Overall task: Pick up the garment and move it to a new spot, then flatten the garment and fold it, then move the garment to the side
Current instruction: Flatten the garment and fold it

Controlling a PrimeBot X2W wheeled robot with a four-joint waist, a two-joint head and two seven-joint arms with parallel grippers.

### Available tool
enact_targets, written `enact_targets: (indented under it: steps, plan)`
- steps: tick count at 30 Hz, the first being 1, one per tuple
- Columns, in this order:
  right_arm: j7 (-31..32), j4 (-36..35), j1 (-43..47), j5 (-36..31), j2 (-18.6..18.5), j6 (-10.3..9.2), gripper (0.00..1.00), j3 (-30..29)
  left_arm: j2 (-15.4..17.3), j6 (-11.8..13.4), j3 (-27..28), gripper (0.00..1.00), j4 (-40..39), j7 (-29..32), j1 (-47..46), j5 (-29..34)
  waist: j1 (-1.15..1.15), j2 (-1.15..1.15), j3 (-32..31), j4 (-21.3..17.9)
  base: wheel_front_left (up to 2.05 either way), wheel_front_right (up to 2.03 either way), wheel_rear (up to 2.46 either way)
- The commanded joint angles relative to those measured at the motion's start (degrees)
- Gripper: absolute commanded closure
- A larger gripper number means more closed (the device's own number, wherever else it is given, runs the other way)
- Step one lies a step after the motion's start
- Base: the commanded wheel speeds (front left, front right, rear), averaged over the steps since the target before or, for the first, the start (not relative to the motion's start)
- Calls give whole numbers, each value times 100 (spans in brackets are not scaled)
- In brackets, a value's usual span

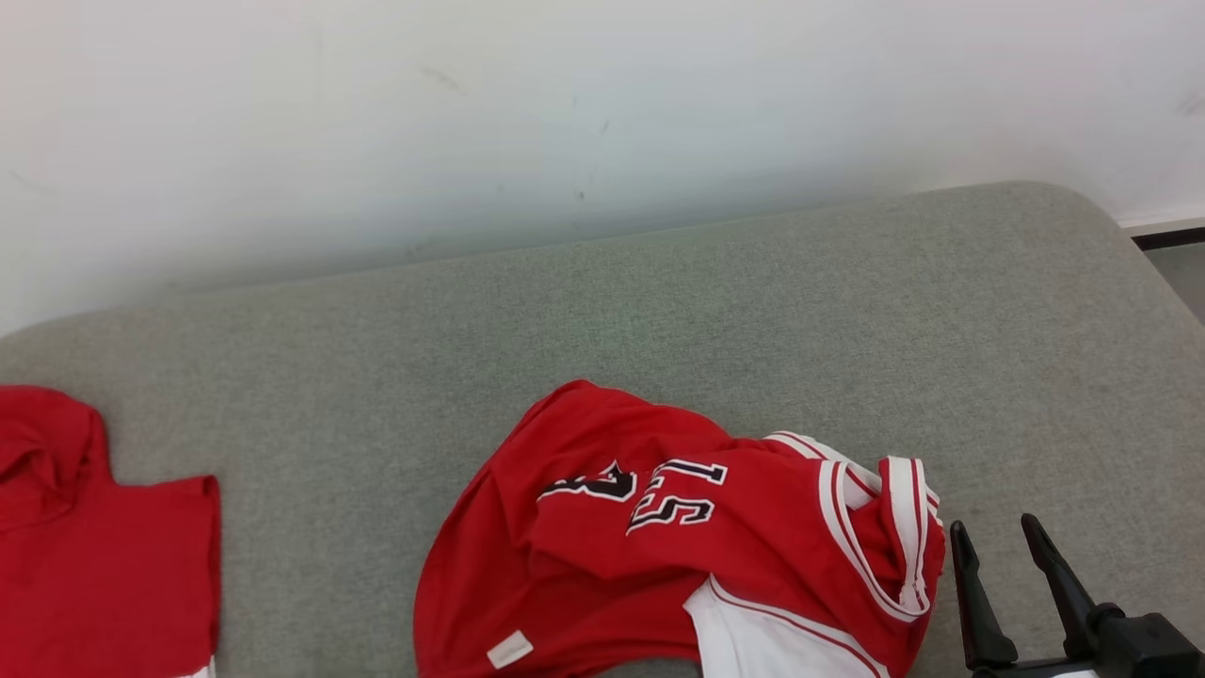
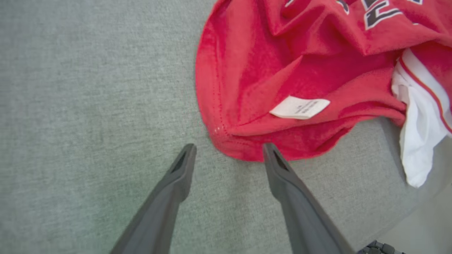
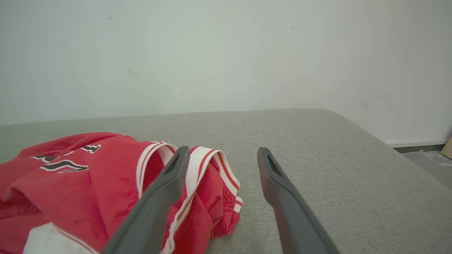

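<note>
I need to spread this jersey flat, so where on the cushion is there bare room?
Bare: the wide strip of cushion between the jersey and the wall, and the gap between the jersey and the other red cloth at left. Crowded: the near right, where the right hand stands beside the collar.

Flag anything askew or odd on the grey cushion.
The garment lies bunched and twisted, not flat, its white label exposed and a white sleeve poking out. Another red cloth lies apart, far left.
</note>
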Motion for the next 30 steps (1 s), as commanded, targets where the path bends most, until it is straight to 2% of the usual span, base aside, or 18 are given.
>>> enact_targets:
  steps: [1, 8, 11, 16, 19, 30]
  plan:
    - [6, -7, 55, -27, -51, -14, 0, -10, 0, 99, 7, 0, 71, -112, 152, 108, 0, 0, -49, -9, 0, 0, 0]
    - [6, -123, 173, -73, -165, -14, 0, -129, -119, 480, 362, 0, 146, -1322, 420, 414, 0, 0, -237, 59, 0, 0, 0]
    - [5, -202, 234, -119, -231, -14, 0, -156, -201, 543, 500, 0, 168, -1753, 426, 590, 0, 0, -321, 120, 0, 0, 0]
    - [6, -328, 308, -192, -309, -14, 0, -121, -471, 500, 856, 0, 70, -1915, 420, 1077, 0, 0, -462, 218, 0, 0, 0]
    - [6, -372, 395, -220, -305, -15, 0, -59, -778, 321, 1194, 0, -98, -1909, 559, 1491, 0, 0, -507, 271, 0, 0, 0]
    - [6, -144, 760, -227, -151, -15, 0, 172, -1753, -719, 2233, 0, -43, -1912, 1148, 2698, 0, 0, -628, 299, 0, 0, 0]
